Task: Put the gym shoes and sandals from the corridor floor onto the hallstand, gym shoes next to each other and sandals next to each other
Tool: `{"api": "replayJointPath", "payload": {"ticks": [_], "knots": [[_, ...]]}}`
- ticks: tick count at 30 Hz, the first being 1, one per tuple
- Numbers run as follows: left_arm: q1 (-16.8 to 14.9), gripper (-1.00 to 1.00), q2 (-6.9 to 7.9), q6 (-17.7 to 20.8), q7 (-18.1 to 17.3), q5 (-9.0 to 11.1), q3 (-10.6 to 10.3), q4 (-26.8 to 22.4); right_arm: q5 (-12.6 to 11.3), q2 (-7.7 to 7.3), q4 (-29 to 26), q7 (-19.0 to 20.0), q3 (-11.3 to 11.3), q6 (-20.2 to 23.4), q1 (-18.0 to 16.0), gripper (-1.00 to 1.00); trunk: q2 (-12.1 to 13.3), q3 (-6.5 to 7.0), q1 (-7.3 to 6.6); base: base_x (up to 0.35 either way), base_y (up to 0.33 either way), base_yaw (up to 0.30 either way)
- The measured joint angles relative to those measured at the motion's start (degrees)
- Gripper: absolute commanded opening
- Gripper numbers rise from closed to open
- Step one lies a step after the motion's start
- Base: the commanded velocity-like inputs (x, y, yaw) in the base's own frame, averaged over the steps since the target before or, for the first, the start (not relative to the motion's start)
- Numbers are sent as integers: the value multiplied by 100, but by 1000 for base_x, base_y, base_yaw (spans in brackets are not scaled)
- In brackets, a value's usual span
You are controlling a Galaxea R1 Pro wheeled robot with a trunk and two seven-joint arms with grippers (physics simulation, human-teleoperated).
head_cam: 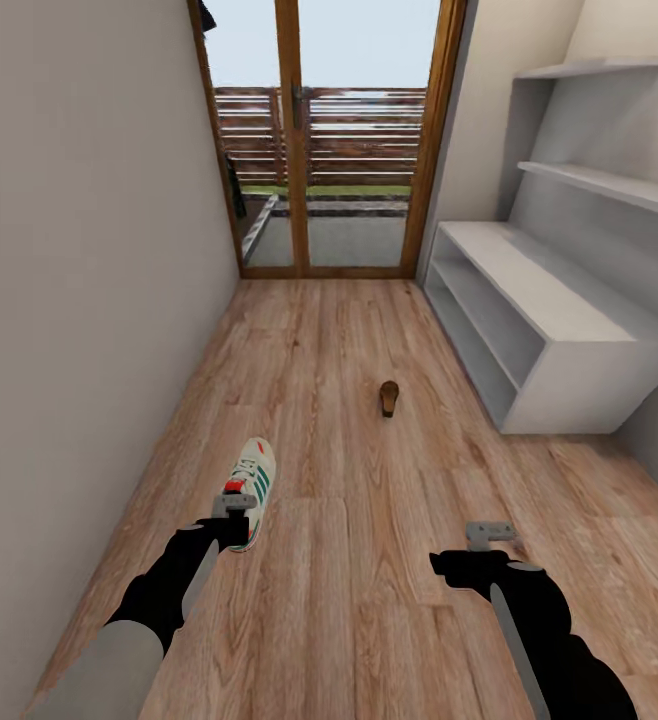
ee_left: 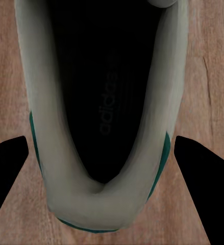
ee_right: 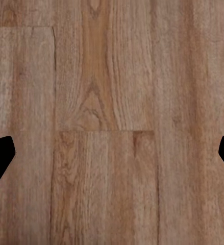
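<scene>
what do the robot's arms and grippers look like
Both arms have pale grey upper segments and glossy black forearms and wrists. The left gripper and right gripper have small light grey metal heads. In the wrist views, the fingers appear as plain black wedges. No cables or markings show.

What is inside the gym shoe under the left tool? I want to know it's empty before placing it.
The gym shoe shows a dark insole with printed lettering and nothing lying on it; the toe end is in shadow, so unseen.

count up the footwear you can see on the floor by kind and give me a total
Gym shoes: 0
Sandals: 1
Total: 1
</scene>
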Motion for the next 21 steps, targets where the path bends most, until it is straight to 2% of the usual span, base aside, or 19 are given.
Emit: {"api": "replayJointPath", "payload": {"ticks": [21], "knots": [[0,-100,0,0,4,-2,-2,0,0,-14,6,5,-1,0,0,100,0,0,0,274,79,0]]}}
